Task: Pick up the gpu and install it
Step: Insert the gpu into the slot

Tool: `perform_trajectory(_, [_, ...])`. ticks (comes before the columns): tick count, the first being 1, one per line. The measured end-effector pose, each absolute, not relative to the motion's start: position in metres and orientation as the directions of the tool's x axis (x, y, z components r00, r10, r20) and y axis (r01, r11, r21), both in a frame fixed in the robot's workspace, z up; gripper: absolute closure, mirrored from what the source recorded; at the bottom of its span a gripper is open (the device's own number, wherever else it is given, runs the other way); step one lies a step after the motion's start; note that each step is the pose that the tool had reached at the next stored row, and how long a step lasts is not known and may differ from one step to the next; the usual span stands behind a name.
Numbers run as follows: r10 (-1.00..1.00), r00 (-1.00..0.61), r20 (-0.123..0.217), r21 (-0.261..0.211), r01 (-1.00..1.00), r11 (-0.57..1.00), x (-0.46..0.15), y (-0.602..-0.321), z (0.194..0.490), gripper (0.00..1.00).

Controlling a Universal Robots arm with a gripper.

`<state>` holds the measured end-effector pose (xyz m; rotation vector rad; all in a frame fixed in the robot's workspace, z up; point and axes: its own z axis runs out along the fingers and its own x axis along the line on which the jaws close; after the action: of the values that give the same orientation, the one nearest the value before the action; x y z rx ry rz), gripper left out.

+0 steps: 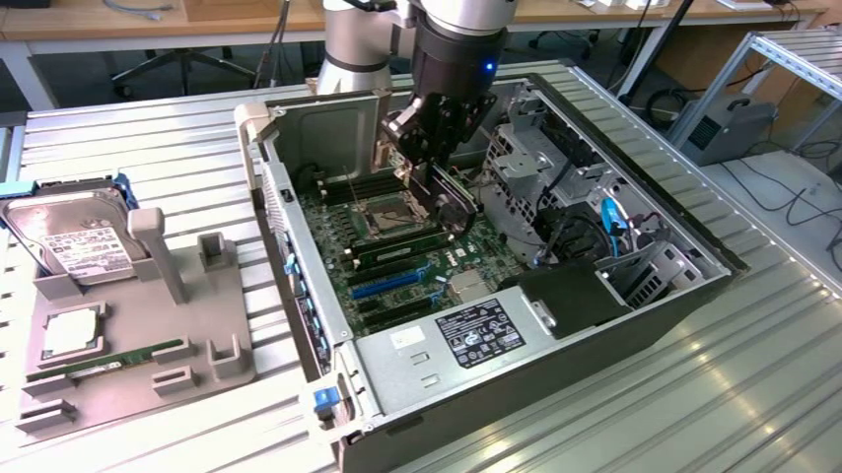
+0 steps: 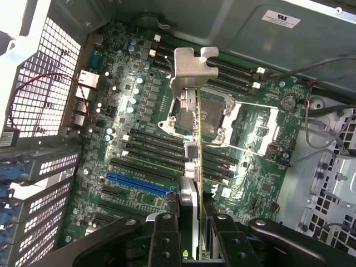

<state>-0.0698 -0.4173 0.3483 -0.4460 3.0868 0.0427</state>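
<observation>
Labels were in view, but none could be read clearly.

A black label [image 1: 479, 333] with white print and round marks stood on the grey power supply [image 1: 394, 367], well apart from the gripper [image 1: 428, 168]; its lines were too small to read. A white label [image 1: 82, 249] with rows of dark print lay on the hard drive [image 1: 50, 212], far from the gripper, and was just as unreadable. A white sticker [image 2: 281, 18] on the case wall [image 2: 222, 25] ahead of the gripper carried a dark logo, its letters unclear.
</observation>
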Motion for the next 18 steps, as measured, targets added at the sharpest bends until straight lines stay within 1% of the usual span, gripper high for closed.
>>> perform_trajectory(18, [-0.303,-0.953,-0.026,0.024,-0.303,0.953,-0.0698,-0.4173,0.3481,0.73])
